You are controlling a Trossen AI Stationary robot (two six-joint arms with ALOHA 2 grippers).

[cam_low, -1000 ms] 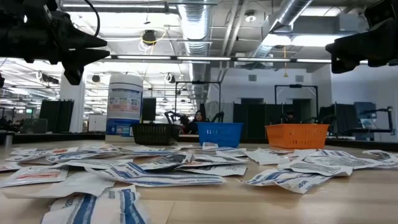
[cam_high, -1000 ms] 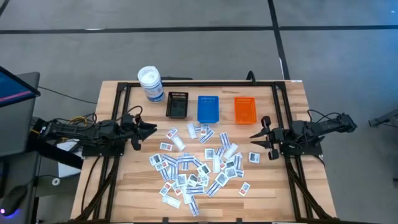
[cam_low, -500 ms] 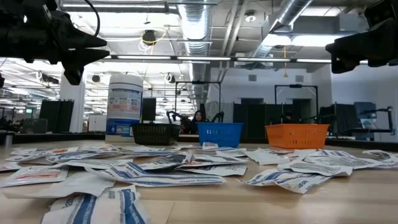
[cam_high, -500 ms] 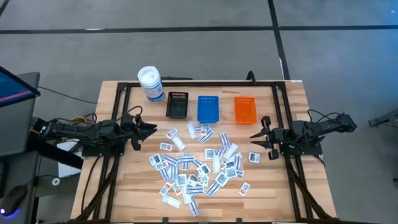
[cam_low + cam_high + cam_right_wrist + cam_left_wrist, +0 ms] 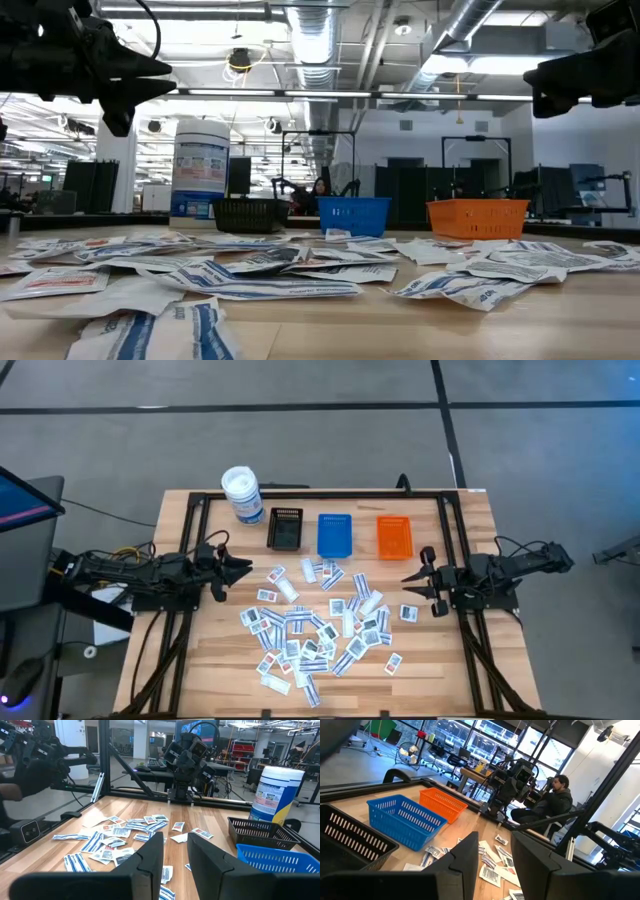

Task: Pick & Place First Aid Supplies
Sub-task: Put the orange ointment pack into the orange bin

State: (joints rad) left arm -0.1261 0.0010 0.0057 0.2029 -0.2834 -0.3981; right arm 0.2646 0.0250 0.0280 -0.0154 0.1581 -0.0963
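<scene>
Hovering over the left side of the desk (image 5: pixel 180 660), my left claw (image 5: pixel 243 567) points toward the middle, its two fingers (image 5: pixel 465 862) spread a little apart with nothing between them. It hangs well clear of the wood, just beside the near edge of the scattered first aid supplies (image 5: pixel 315 628). My right claw (image 5: pixel 410 582) mirrors it on the far side of the desk, fingers likewise parted by a narrow gap and pinching nothing, its tips just short of the outermost packet on that side.

Between my two claws the first aid supplies lie loose on the wood: dozens of small flat white packets with blue, red or dark print, many overlapping, spread across the middle and toward the front edge. From desk height they show as a low, rumpled litter across the whole front. None sits in a tray.

Behind the packets stand three small trays in a row: a black tray (image 5: pixel 286 528), a blue tray (image 5: pixel 335 534) and an orange tray (image 5: pixel 394 536). Left of the black one, near the back corner, stands a white canister (image 5: pixel 241 495) with a blue label.

Beyond the desk, a person (image 5: pixel 555 800) in dark clothing sits in the room.
</scene>
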